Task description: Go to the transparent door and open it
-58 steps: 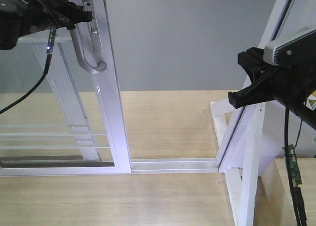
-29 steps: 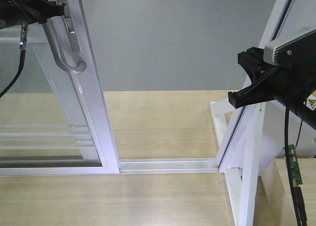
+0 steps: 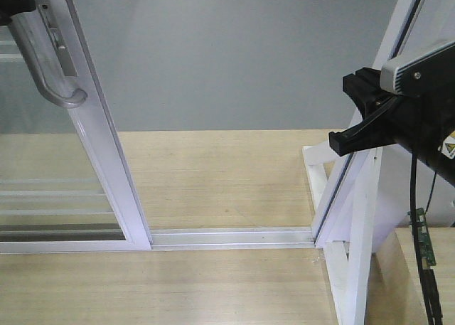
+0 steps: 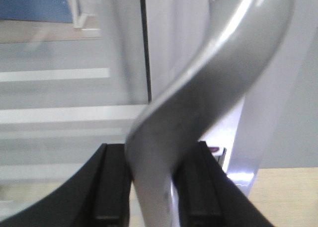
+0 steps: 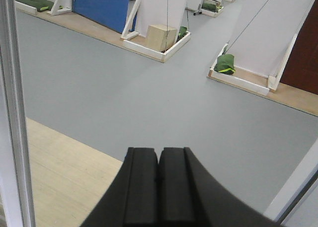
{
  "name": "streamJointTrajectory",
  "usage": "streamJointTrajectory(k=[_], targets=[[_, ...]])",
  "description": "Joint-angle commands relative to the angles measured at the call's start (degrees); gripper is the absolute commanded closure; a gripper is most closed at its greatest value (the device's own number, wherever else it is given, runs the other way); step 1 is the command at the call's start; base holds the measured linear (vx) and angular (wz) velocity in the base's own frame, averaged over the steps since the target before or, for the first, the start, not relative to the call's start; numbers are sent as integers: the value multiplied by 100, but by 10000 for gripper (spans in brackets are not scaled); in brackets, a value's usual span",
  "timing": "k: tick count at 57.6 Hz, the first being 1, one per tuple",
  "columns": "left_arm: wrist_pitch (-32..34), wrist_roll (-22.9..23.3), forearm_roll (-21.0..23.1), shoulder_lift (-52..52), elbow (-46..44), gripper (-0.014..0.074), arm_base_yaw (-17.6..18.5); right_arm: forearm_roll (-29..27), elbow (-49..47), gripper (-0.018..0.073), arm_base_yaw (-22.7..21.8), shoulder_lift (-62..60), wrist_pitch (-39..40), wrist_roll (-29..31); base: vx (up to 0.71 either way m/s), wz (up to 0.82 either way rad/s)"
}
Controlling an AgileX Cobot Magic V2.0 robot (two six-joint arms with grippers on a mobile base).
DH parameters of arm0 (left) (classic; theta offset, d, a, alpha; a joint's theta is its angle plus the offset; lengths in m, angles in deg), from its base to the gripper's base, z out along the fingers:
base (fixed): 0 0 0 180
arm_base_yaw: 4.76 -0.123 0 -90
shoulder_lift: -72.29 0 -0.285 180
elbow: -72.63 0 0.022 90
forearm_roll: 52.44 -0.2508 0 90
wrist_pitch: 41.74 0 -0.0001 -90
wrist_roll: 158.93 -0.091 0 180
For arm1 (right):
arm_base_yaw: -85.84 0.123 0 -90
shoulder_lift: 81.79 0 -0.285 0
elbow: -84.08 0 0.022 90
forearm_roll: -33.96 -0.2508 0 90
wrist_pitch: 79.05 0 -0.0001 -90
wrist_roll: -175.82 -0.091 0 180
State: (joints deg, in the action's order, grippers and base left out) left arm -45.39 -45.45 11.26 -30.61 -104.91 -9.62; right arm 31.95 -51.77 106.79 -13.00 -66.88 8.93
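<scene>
Slid further left along the floor track (image 3: 234, 237) now, transparent door (image 3: 99, 147) opening wider, left gripper (image 4: 151, 187) clamped on the handle (image 4: 198, 103), right gripper (image 5: 159, 187) pinched empty

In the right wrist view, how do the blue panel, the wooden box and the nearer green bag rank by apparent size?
1. Blue panel, though cut off by the picture's edge.
2. Wooden box.
3. Green bag, clearly smallest; it sits about as far away as the box.

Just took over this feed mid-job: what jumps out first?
The transparent door stands at the far left of the front view, with a wide gap along the floor track. The left gripper is shut on its curved grey handle; the right gripper is shut on nothing, over the grey floor.
</scene>
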Motion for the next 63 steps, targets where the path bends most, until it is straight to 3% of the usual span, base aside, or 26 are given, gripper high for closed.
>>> streamJointTrajectory(k=[1, 10, 35, 41, 53, 63], targets=[[-292, -49, -39, 917, 338, 599, 78, -120, -155, 564, -20, -287, 314, 43, 0, 0], [-427, -60, -32, 1590, 1238, 599, 97, -146, -155, 564, -20, -837, -334, 84, 0, 0], [-1652, -11, 33, 4505, 3673, 596, 495, -79, -155, 563, -20, -2775, -2405, -240, 0, 0], [-2022, 182, 33, 5473, 4276, 596, 495, 92, -100, 563, -20, -3136, -2702, -480, 0, 0], [-2257, 1190, -17, 7244, 5169, 596, 483, 489, 134, 563, -20, -3558, -2849, -861, 0, 0], [-2251, 1773, -569, 8015, 5430, 596, 479, 522, 142, 563, -20, -3581, -2806, -818, 0, 0]])
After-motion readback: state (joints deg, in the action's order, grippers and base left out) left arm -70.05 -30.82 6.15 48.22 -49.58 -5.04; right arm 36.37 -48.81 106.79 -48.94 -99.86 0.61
